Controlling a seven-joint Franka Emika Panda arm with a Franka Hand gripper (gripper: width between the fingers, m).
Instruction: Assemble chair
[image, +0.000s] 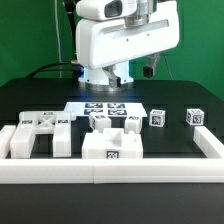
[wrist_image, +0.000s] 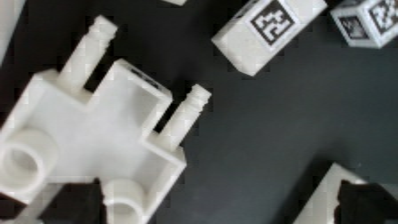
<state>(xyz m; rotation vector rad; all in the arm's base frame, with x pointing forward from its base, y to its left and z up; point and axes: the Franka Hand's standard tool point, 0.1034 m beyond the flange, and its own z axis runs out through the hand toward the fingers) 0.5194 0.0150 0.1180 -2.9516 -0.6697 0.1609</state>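
The chair's white parts lie loose on the black table. In the exterior view a U-shaped piece (image: 35, 135) is at the left and a tagged block (image: 112, 148) at the front middle. Two small pieces (image: 100, 122) (image: 130, 122) lie behind that block, and two tagged cubes (image: 157, 118) (image: 196, 116) are to the right. The arm (image: 120, 45) hangs over the back of the table, and its fingers show clearly there. In the wrist view my gripper (wrist_image: 221, 208) is open and holds nothing. A white part with pegs (wrist_image: 98, 120) lies below it, beside two tagged blocks (wrist_image: 267, 30) (wrist_image: 365, 25).
The marker board (image: 105, 108) lies flat in the middle of the table under the arm. Long white border rails run along the front (image: 110, 172) and the exterior view's right (image: 212, 145). Another white piece's corner (wrist_image: 347, 185) shows in the wrist view.
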